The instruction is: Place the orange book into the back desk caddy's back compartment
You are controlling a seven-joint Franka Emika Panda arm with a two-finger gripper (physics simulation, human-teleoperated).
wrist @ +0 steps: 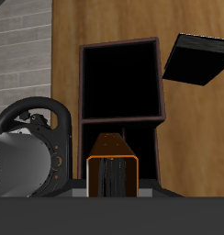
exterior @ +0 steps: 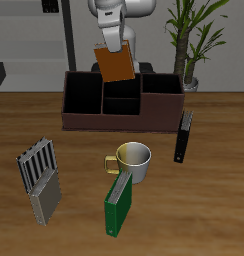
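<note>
Exterior view | wooden table (exterior: pixel 219 190), potted plant (exterior: pixel 190 40) behind | gripper (exterior: pixel 114 42) clamps orange book (exterior: pixel 116 63) above back desk caddy (exterior: pixel 122 104)

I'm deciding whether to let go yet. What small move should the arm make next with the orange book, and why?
Probably lower it a little more, straight down, before releasing. The gripper holds the orange book above the back desk caddy, its lower edge seemingly just at the rear cells. In the wrist view the orange book hangs over a dark open cell.
</note>
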